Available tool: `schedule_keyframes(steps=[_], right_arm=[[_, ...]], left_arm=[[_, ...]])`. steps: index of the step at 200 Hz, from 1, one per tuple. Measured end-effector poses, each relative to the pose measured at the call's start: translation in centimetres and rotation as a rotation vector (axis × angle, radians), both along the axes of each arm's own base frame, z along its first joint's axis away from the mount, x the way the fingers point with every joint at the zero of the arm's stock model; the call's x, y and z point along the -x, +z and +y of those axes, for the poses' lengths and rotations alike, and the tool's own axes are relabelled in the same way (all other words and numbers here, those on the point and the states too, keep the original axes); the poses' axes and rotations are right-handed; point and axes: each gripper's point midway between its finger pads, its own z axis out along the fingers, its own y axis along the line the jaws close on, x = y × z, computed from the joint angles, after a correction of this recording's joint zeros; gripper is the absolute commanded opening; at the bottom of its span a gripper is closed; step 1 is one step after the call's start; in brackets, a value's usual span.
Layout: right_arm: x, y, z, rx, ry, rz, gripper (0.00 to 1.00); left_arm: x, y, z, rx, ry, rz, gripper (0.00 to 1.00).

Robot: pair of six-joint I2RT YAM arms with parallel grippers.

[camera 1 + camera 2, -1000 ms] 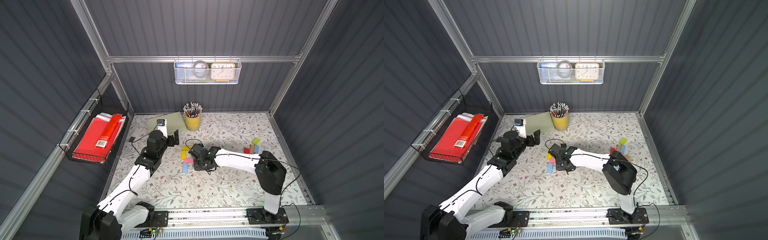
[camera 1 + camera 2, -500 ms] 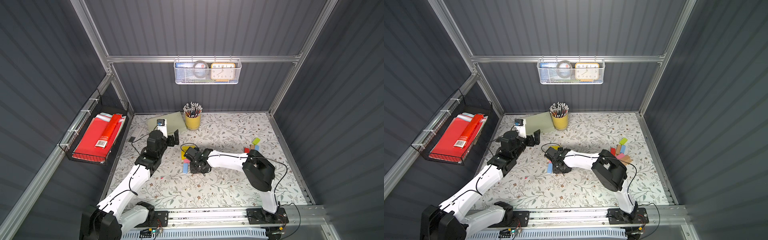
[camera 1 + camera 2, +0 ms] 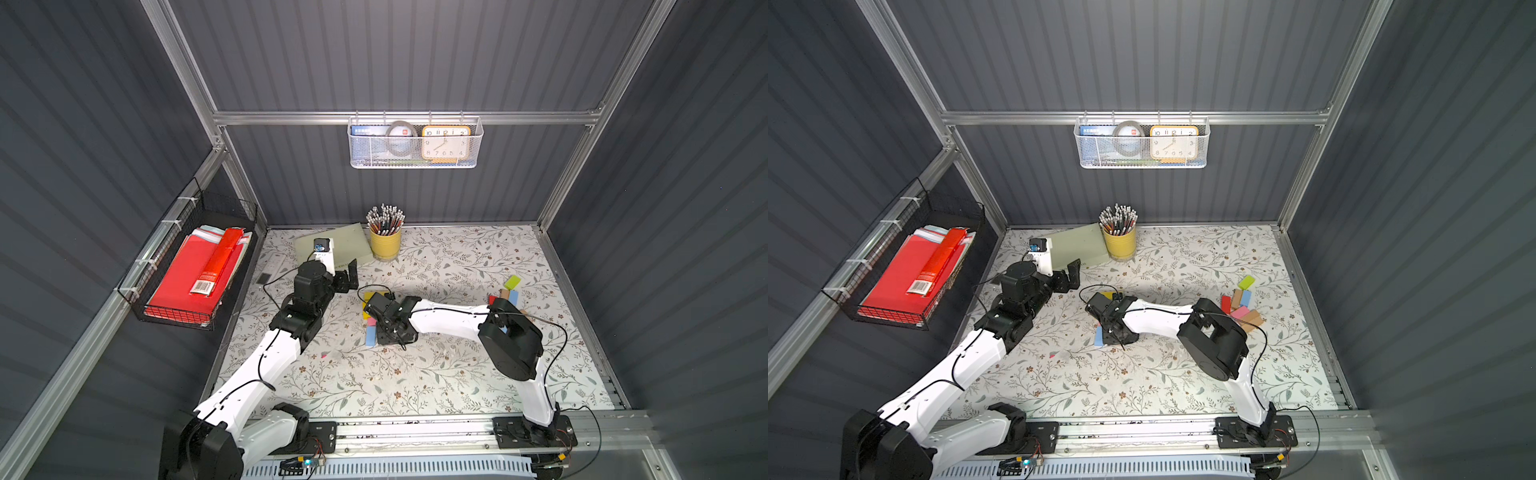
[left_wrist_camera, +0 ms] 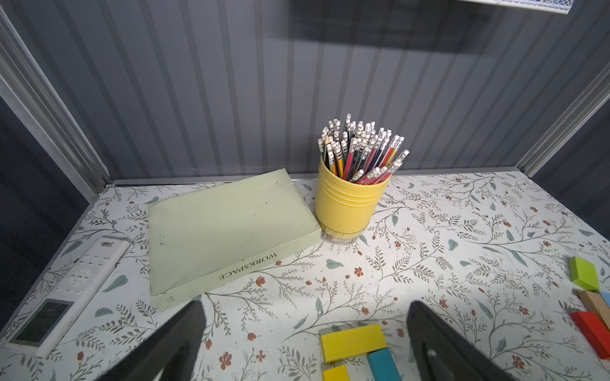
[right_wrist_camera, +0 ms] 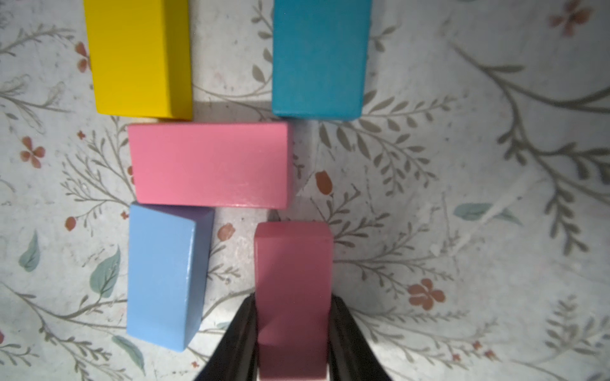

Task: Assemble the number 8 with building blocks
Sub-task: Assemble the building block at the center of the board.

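Observation:
In the right wrist view my right gripper (image 5: 293, 303) is shut on a pink block (image 5: 293, 260), held lengthwise beside a light blue block (image 5: 165, 277). Its far end lies just short of a crosswise pink block (image 5: 211, 165), beyond which lie a yellow block (image 5: 138, 56) and a teal block (image 5: 320, 56), side by side. In both top views the right gripper (image 3: 392, 332) (image 3: 1115, 332) hides most of this partial figure at mid-table. My left gripper (image 3: 349, 276) (image 4: 305, 316) hovers open, left of the figure. Spare blocks (image 3: 509, 291) lie at the right, with a lime green one (image 4: 583, 273) farthest back.
A yellow pencil cup (image 3: 385, 243) and a pale green book (image 3: 336, 245) stand at the back. A white remote (image 4: 72, 287) lies by the left wall. A black wire basket (image 3: 195, 274) of red folders hangs on the left wall, and a white basket (image 3: 415, 143) on the back wall.
My right arm has swung left and carried the pink block in beside the light blue block, with its elbow shifting left too. The left arm has not moved.

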Motion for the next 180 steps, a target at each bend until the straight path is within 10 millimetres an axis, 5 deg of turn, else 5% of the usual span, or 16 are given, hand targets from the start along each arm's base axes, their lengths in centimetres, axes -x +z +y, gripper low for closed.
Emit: schedule_keyframes(steps=[180], right_arm=[[-0.52, -0.15, -0.36, 0.023, -0.013, -0.018, 0.39]], left_arm=[[0.00, 0.00, 0.00, 0.000, 0.000, 0.000, 0.99]])
